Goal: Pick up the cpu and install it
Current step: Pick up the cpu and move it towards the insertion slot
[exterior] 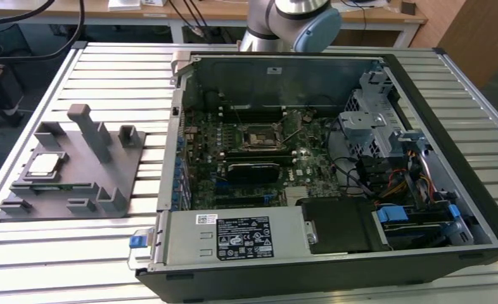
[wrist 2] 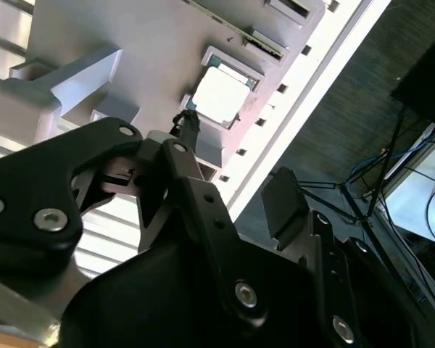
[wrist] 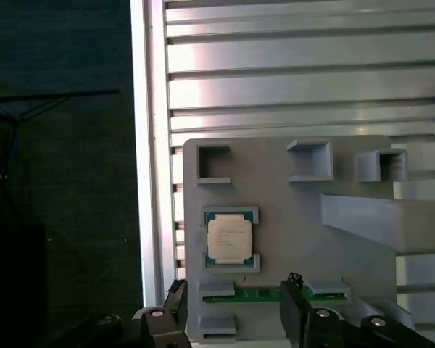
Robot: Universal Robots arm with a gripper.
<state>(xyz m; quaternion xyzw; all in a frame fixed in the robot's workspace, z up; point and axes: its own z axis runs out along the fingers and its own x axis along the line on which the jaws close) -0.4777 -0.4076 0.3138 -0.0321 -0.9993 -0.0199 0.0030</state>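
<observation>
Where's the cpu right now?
In the exterior view the cpu sits in a pocket on the grey fixture tray, to the exterior view's left of the open computer case.

The first wrist view's edge cuts off the claw (wrist: pixel 236 283) just behind its fingertips.

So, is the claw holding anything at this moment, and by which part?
Nothing is held. The claw is open and empty, and the chip lies in its pocket in the grey tray, apart from the claw.
</observation>
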